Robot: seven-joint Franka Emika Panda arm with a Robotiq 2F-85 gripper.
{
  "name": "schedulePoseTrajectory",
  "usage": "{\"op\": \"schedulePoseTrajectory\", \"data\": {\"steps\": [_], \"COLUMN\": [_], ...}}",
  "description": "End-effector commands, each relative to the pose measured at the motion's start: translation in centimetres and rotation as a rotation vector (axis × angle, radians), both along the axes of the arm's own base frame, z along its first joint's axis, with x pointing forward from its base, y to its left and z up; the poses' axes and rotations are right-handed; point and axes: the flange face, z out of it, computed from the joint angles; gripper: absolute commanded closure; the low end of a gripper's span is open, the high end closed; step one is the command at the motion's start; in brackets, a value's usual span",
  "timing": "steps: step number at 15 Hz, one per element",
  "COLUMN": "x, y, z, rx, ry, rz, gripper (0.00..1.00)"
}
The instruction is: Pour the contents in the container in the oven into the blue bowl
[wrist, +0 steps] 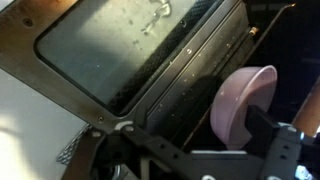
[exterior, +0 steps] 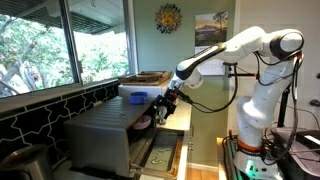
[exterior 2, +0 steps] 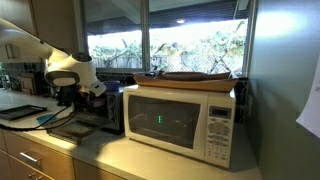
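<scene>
Hand [wrist: 200, 138]: in the wrist view its two dark fingers [wrist: 285, 150] stand wide apart at the lower edge, and I see nothing clamped between them. I record it as open.

Container [wrist: 245, 95]: pale pink, just ahead of the hand and closest to the finger on the right of that view. I cannot tell whether finger and rim touch. It sits in the dark mouth of the oven [wrist: 200, 70], past the hinge edge of the door. Its contents are not visible to me.

Oven door [wrist: 120, 50]: dropped open, with the glass pane facing the wrist camera and filling the upper left of that view.

In both exterior views the hand [exterior: 168, 100] [exterior 2: 70, 95] is low at the oven's [exterior: 105, 135] [exterior 2: 100, 110] front, above the lowered door [exterior: 160, 150]. The white arm [exterior: 230, 45] reaches in from its base.

Blue bowl [exterior: 137, 97]: a small blue shape at the oven's top edge, near the hand. It is too small for me to confirm details.

Surroundings: a white microwave [exterior 2: 180, 120] stands just beside the oven on the worktop [exterior 2: 110, 148], with a wooden tray [exterior 2: 195, 77] on top of it.
</scene>
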Motion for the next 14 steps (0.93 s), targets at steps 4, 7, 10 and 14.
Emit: {"op": "schedulePoseTrajectory", "data": {"steps": [4, 7, 10, 14], "x": [-1.3, -1.4, -1.2, -1.1], "y": [1.6, 1.9, 2.2, 2.7], "z": [-2.9, -3.4, -4.0, -5.1], "rx": [0.126, 0.168, 0.209, 0.252], "ry": [-0.053, -0.098, -0.131, -0.145], "rz": [-0.022, -0.043, -0.073, -0.095], "gripper": [0.0, 0.0, 0.0, 0.0]}}
